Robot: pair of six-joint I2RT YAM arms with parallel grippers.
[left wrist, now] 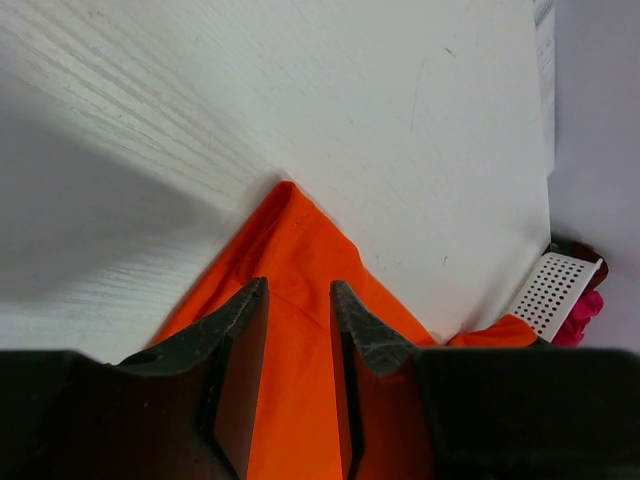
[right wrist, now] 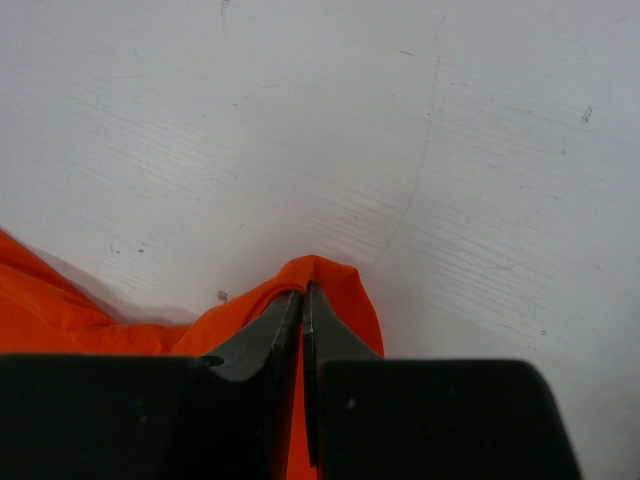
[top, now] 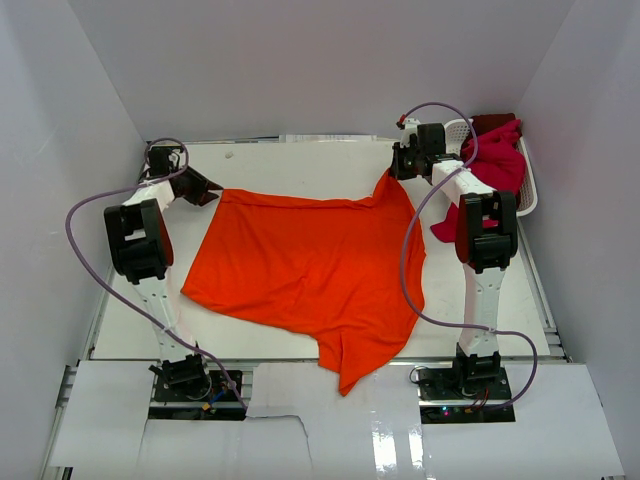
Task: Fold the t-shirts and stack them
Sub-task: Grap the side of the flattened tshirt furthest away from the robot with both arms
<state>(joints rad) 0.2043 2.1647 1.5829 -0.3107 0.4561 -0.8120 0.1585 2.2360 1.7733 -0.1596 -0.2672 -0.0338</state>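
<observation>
A large orange t-shirt (top: 320,265) lies spread over the middle of the white table (top: 300,160). My right gripper (top: 397,172) is shut on its far right corner, which rises in a small peak; in the right wrist view orange cloth (right wrist: 335,285) wraps around the closed tips (right wrist: 303,292). My left gripper (top: 207,187) is at the shirt's far left corner. In the left wrist view its jaws (left wrist: 298,295) stand apart over the orange cloth (left wrist: 295,240), whose corner pokes out past the tips. Crimson and dark red t-shirts (top: 497,155) are heaped in the basket.
A white lattice basket (top: 528,185) stands at the back right against the wall, and a magenta sleeve (top: 445,225) hangs over its near side. The basket (left wrist: 553,290) also shows in the left wrist view. White walls close in the table at left, right and back.
</observation>
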